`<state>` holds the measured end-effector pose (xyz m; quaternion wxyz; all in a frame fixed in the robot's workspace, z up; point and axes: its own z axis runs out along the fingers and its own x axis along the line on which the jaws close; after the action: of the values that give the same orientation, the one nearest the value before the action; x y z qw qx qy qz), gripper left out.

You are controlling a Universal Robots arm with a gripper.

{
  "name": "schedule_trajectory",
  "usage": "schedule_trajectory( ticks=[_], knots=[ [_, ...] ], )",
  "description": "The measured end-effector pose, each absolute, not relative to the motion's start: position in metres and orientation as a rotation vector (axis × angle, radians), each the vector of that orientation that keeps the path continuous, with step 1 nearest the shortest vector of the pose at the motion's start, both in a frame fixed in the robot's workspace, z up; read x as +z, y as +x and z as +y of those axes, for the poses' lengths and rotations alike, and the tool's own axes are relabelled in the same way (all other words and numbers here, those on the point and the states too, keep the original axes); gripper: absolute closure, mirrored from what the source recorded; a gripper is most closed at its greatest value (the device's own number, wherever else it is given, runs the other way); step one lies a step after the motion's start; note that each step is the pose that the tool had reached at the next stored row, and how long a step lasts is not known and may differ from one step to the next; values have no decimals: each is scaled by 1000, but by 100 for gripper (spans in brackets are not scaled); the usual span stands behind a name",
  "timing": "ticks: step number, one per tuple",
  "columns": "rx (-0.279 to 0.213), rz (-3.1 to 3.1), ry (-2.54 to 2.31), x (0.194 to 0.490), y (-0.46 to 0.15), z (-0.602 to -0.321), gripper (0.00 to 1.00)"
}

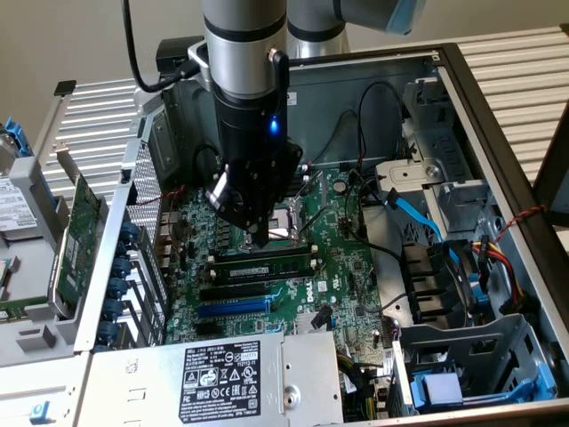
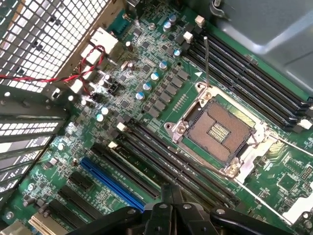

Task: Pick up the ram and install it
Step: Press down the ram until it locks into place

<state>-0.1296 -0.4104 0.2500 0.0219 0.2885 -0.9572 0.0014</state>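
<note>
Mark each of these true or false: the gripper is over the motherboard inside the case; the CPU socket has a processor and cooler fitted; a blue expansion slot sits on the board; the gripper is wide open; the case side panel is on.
1. The gripper is over the motherboard. True.
2. The CPU socket has a processor and cooler. False: it is bare, contacts exposed.
3. A blue slot sits on the board. True.
4. The gripper is wide open. False: it is shut.
5. The case has its side panel on. False: it is open.

Empty CPU socket; blue slot; PSU.
</note>
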Motion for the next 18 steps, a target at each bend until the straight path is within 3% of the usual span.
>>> schedule_trajectory(
  ticks=[18],
  knots=[
    [33, -3051, 613, 250, -130, -410, 90]
  ],
)
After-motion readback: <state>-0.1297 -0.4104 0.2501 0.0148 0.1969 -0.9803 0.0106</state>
